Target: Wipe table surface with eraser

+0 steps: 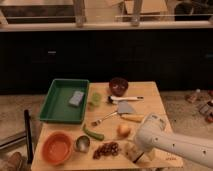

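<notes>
The light wooden table surface (150,95) holds several kitchen items. My white arm reaches in from the lower right, and my gripper (134,152) is down at the table's front edge, right of a brown cluster of grapes (106,149). A pale patch shows at the gripper's tip; I cannot tell whether it is the eraser. No dark brown eraser shows elsewhere; it is hidden or out of view.
A green tray (50,100) at the left holds a blue-grey sponge (76,98). On the table are a dark bowl (118,86), a fork (104,119), an onion (123,130), a green pepper (93,133), an orange bowl (57,147) and a metal cup (82,144).
</notes>
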{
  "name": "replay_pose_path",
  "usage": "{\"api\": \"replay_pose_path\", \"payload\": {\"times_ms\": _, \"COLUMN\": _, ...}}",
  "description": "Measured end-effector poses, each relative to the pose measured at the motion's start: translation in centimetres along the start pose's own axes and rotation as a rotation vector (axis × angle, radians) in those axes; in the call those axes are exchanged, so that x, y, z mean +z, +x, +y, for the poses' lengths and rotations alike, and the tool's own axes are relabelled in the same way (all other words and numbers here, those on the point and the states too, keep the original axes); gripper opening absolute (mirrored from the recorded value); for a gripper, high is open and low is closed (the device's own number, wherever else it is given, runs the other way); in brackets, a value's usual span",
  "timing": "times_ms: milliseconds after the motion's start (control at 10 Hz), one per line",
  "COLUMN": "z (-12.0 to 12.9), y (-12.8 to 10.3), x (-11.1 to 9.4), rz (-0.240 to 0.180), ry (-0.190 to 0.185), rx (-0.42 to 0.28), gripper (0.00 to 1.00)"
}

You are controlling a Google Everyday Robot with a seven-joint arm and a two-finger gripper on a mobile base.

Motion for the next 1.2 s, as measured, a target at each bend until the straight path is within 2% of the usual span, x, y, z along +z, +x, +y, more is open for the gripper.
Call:
{"api": "replay_pose_path", "payload": {"times_ms": 100, "z": 0.0, "y": 0.0, "x": 0.1, "rz": -0.001, "ry": -0.003, "rx": 0.003, "gripper": 0.8}}
{"api": "replay_pose_path", "payload": {"times_ms": 300, "z": 0.1, "y": 0.2, "x": 0.3, "rz": -0.004, "ry": -0.004, "rx": 0.011, "gripper": 0.7}}
{"api": "replay_pose_path", "payload": {"times_ms": 400, "z": 0.1, "y": 0.4, "x": 0.4, "rz": -0.008, "ry": -0.002, "rx": 0.015, "gripper": 0.57}}
{"api": "replay_pose_path", "payload": {"times_ms": 900, "z": 0.4, "y": 0.9, "x": 0.6, "rz": -0.022, "ry": 0.008, "rx": 0.026, "gripper": 0.06}}
{"api": "replay_pose_path", "payload": {"times_ms": 1000, "z": 0.6, "y": 0.9, "x": 0.6, "rz": -0.022, "ry": 0.013, "rx": 0.026, "gripper": 0.01}}
{"api": "replay_pose_path", "payload": {"times_ms": 1200, "z": 1.1, "y": 0.9, "x": 0.5, "rz": -0.013, "ry": 0.016, "rx": 0.018, "gripper": 0.0}}
